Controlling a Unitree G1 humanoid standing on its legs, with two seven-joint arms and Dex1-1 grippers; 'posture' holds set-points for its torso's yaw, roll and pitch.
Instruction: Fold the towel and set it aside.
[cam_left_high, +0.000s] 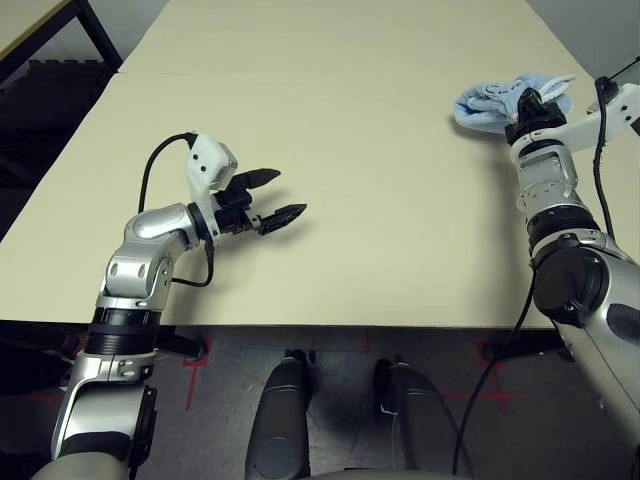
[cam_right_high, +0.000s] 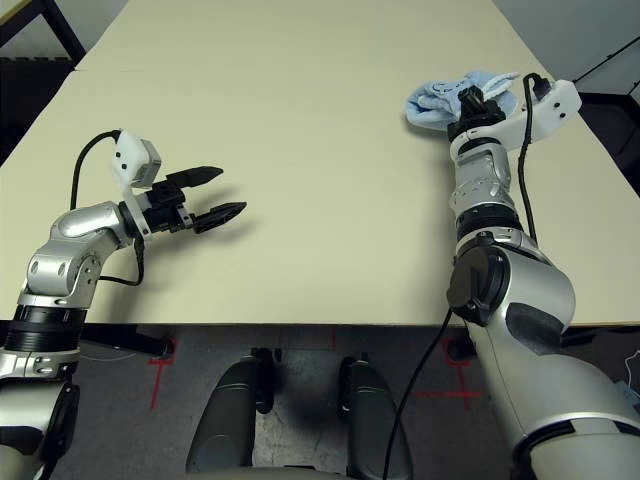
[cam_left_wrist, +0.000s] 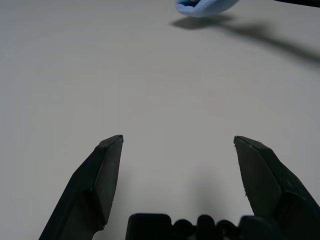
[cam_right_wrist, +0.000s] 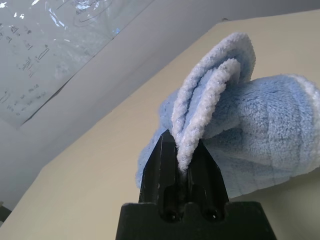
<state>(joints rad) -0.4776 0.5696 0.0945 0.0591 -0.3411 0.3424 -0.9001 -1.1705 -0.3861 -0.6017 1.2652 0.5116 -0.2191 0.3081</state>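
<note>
Left claw (cam_left_high: 272, 204) sits nearest, near-left over the counter (cam_left_high: 360, 150), fingers spread wide, nothing between them, well apart from the work. Right claw (cam_right_wrist: 186, 165) is far right, clenched on the towel (cam_left_high: 500, 100): the wrist view shows both fingers pinched onto stacked white-stitched edges, so it looks like at least two layers gripped together. Towel is bunched at the far-right side of the counter, draping off the claw; can't tell how much of it rests on the surface. Handling read: light, soft terry, no stiffness, so it sags and folds wherever unsupported and won't hold a crease by itself. Pile is grippy, slip from a pinch seems unlikely, not fragile. Best hold is the stitched hem or a corner, since that's the firmest, thinnest part; grabbing mid-cloth would just gather a wad. Single pinch lets the rest swing and bunch; a second hold on another edge would keep layers aligned. Scribble marks visible on the clear sheet in the right wrist view.
</note>
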